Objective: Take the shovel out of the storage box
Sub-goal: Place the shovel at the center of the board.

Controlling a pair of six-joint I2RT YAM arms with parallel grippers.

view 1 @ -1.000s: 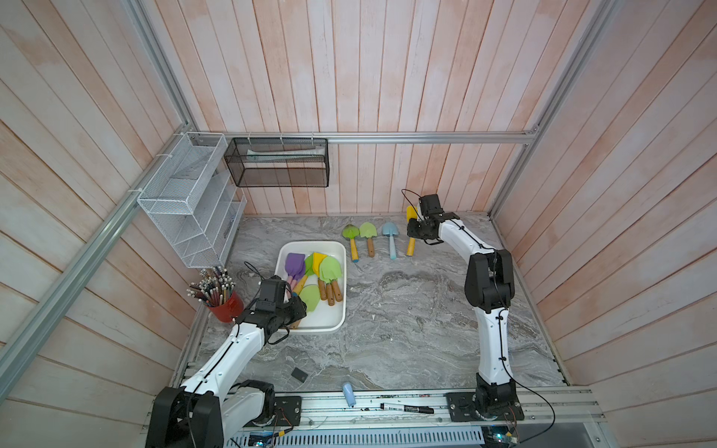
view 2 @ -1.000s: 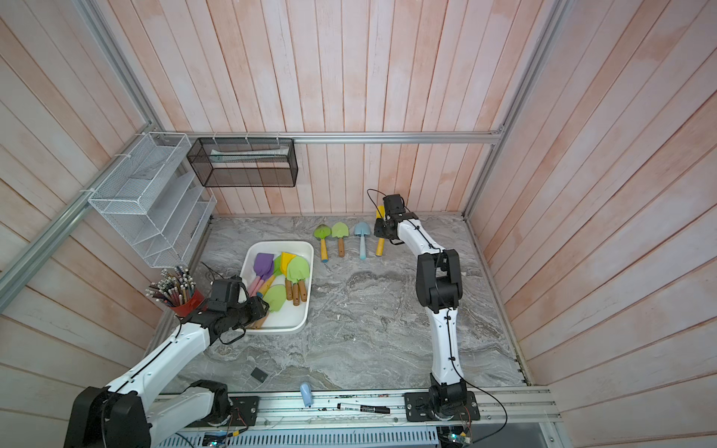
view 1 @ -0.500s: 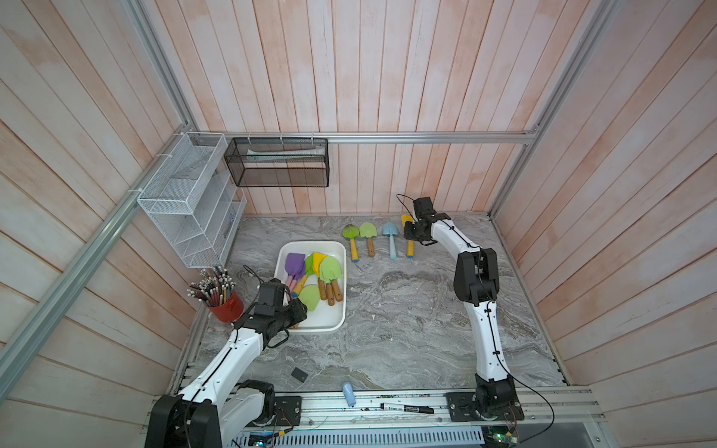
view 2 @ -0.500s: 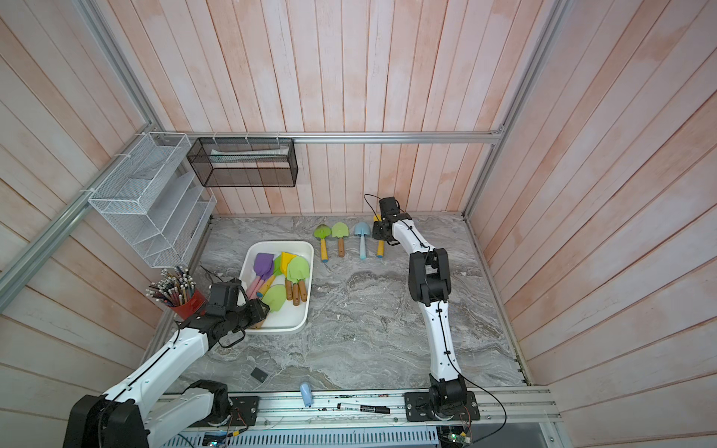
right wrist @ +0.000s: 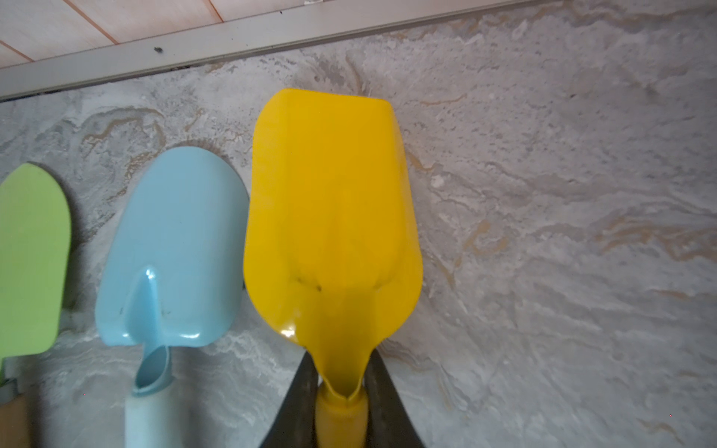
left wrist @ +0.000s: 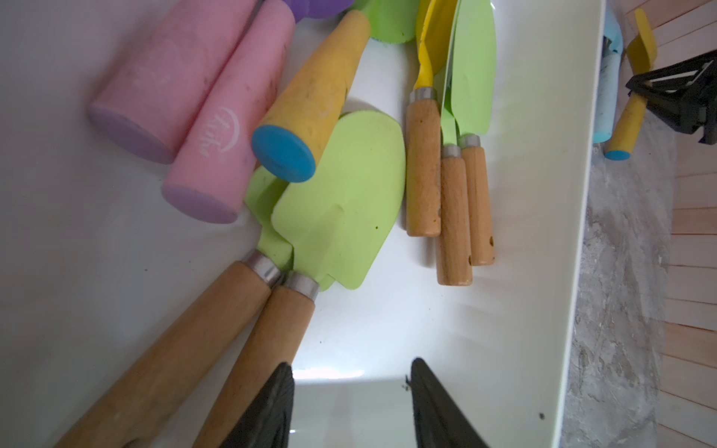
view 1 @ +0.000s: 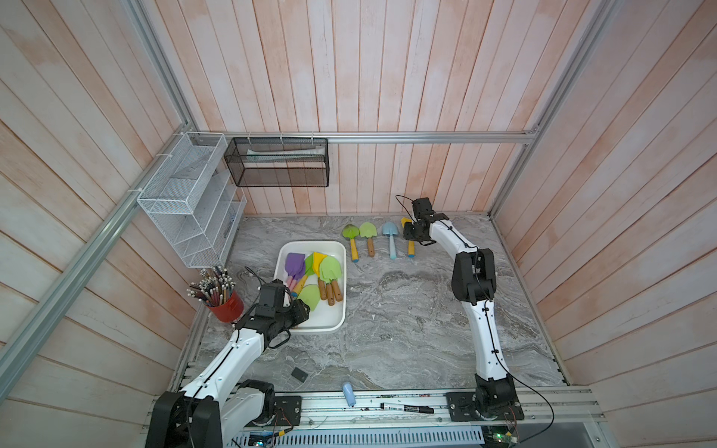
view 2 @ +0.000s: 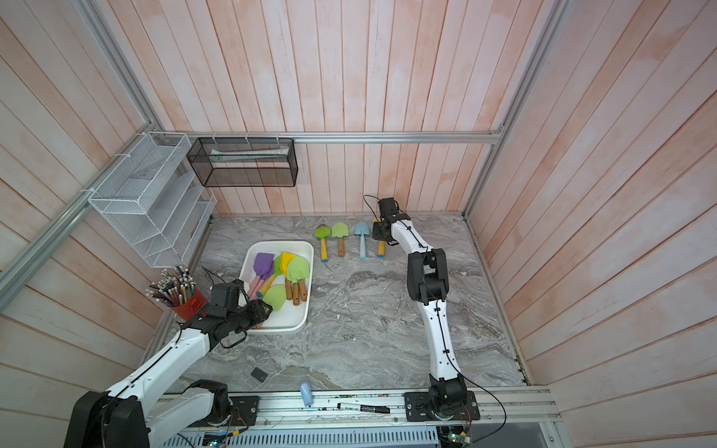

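**Right fingers** (right wrist: 297, 411): closed on the neck of the yellow shovel (right wrist: 329, 217), where blade meets handle. This shovel is outside the storage box, near the far edge of the desk (right wrist: 543, 194). It is the end piece in a row of four, with the blue shovel (right wrist: 174, 248) just beside it and the green shovels (view 1: 368, 230) beyond. Whether it rests on the desk or is held slightly clear cannot be told.

**Left fingers** (left wrist: 267, 411): apart and gripping nothing; bare box floor shows between them. They sit low over the near end of the storage box (view 1: 310, 243). One finger is just beside, perhaps touching, the handle of a wood-handled shovel (left wrist: 341, 194).

**Progress:** four shovels are out, and the fourth is not yet released. The larger share remains inside:
- the pink-handled pair (left wrist: 232, 128)
- a yellow-handled one (left wrist: 314, 93)
- several with wooden handles

In my judgement the left arm is placed for the next pick.
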